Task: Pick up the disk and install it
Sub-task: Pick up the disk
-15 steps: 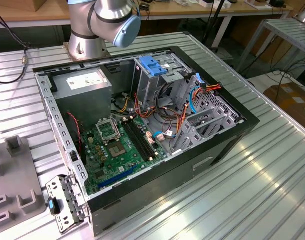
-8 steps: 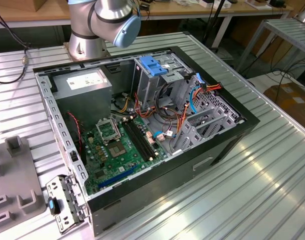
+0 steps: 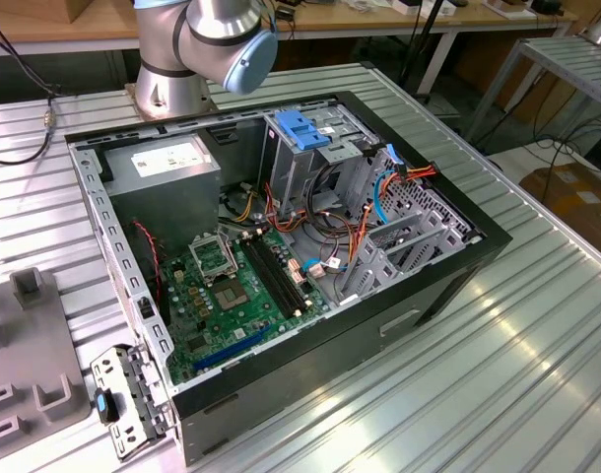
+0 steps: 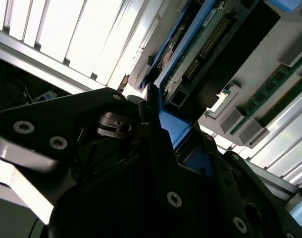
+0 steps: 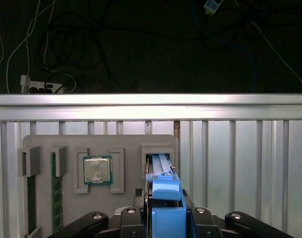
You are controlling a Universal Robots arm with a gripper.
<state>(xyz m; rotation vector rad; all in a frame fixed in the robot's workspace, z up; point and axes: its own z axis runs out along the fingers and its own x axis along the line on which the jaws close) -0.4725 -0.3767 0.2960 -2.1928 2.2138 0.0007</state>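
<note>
The disk (image 5: pixel 163 196) stands on edge between my fingers in the first wrist view, its bright blue carrier towards the camera. My gripper (image 5: pixel 166 212) is shut on it, one dark finger (image 5: pixel 140 215) pressed to each side. The disk's far end reaches the slot of the grey parts tray (image 5: pixel 67 144); I cannot tell whether it still rests in it. In the second wrist view the disk (image 4: pixel 210 44) shows its green circuit board and connector, and the gripper (image 4: pixel 173 133) clamps the blue carrier.
The open computer case (image 3: pixel 448 286) lies on the ribbed metal table (image 3: pixel 537 374), with a grey drive cage and light-blue latch plate (image 3: pixel 302 128) at its back. The tray (image 3: pixel 25 365) sits at the exterior view's left, holding a processor (image 5: pixel 97 170) and memory sticks (image 5: pixel 54 193).
</note>
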